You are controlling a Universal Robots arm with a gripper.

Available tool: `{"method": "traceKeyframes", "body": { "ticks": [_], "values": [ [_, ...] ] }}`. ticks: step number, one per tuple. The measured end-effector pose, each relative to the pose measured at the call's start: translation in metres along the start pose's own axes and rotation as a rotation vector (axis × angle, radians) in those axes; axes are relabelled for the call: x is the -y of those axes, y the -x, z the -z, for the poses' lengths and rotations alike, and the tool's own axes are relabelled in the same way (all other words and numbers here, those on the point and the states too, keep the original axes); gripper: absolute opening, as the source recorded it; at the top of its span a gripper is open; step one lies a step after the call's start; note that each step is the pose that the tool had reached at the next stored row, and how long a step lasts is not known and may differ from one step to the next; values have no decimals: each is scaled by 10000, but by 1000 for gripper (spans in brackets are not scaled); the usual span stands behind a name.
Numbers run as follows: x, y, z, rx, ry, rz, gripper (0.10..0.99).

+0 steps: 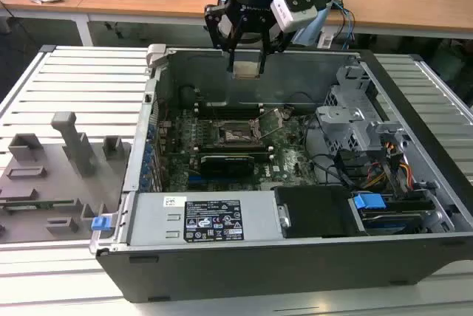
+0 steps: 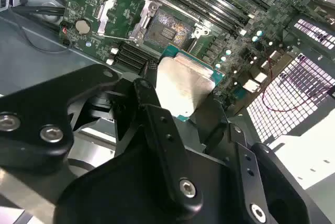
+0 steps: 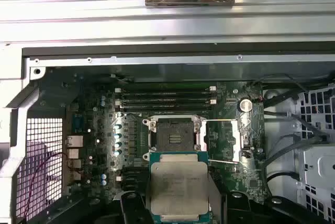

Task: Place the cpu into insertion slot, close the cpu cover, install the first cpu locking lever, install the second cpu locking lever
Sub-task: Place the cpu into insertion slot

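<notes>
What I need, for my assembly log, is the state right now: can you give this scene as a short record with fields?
case: dark metal computer case, side open, green board inside
cpu: small flat square chip with a silver-grey metal face, held in the air above the board, not in the socket
gripper: black, shut on the cpu
insertion slot: square black socket with a metal rim, empty
cpu cover: thin silver-grey metal frame plate, swung open beside the insertion slot
</notes>
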State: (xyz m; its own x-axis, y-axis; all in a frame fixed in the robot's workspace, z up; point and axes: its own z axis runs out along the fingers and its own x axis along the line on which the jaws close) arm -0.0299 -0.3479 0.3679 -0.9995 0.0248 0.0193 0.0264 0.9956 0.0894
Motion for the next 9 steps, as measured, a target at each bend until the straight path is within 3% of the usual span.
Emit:
{"method": "traceKeyframes", "body": {
  "ticks": [4, 9],
  "values": [
    [9, 0, 1, 0, -1, -15, 529],
    [9, 0, -1, 61, -5, -687, 529]
  ]
}}
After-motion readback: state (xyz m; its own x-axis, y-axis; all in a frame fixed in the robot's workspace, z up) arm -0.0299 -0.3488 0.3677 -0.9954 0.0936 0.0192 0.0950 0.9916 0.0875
